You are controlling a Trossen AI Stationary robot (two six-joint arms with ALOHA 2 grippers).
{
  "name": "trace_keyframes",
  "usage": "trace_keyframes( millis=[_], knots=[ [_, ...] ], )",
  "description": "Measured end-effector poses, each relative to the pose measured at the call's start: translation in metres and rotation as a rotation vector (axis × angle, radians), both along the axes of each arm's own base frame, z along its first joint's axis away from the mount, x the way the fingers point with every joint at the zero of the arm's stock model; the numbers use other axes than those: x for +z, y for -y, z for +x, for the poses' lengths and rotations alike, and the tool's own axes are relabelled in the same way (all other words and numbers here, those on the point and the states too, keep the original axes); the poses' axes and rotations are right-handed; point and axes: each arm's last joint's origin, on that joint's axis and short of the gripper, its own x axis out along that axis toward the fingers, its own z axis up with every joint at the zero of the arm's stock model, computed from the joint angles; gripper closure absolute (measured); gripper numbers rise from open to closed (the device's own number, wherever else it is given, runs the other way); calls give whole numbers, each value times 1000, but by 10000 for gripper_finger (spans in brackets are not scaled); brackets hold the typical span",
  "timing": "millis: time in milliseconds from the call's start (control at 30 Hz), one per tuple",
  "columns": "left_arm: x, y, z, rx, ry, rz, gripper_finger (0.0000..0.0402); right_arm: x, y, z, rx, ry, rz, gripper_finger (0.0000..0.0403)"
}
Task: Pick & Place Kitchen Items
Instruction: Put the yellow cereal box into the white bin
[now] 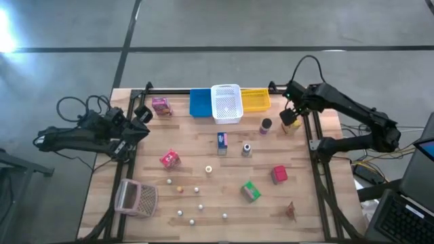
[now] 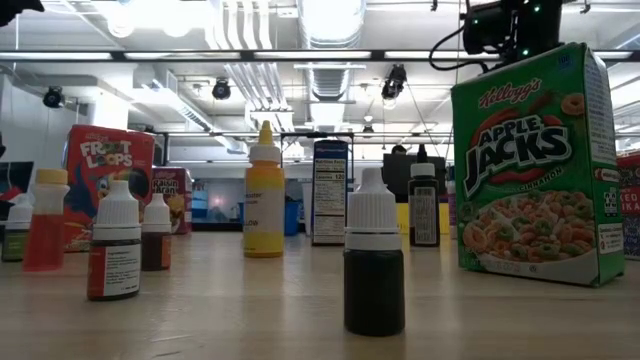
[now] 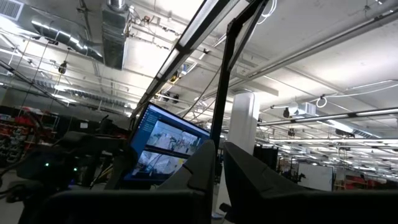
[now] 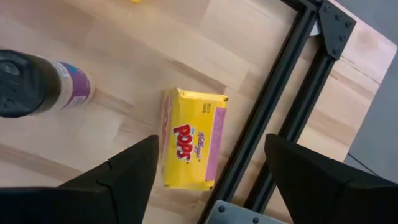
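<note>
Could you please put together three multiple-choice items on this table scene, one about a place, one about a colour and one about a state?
1. Where does the yellow Pops box lie?
A. inside the white bin
B. on the table beside the black frame rail
C. in the mesh basket

2. What colour is the bin to the left of the white bin in the high view?
A. blue
B. red
C. green

3. How does the right pincer stand?
A. shut on a jar
B. shut on nothing
C. open above the Pops box

Answers:
1 B, the right wrist view shows it flat on the wood next to the rail.
2 A, it shows blue from above.
3 C, its fingers are spread wide with the box between them, untouched.
</note>
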Motion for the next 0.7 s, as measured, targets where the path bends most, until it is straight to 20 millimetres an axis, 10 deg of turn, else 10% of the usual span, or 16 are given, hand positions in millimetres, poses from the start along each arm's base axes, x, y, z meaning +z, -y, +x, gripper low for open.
trace_keyframes(
  millis=[700],
  knots=[
    [0,0,0,0,0,0,362,-41,7,-4,24,37,97,125]
  ],
)
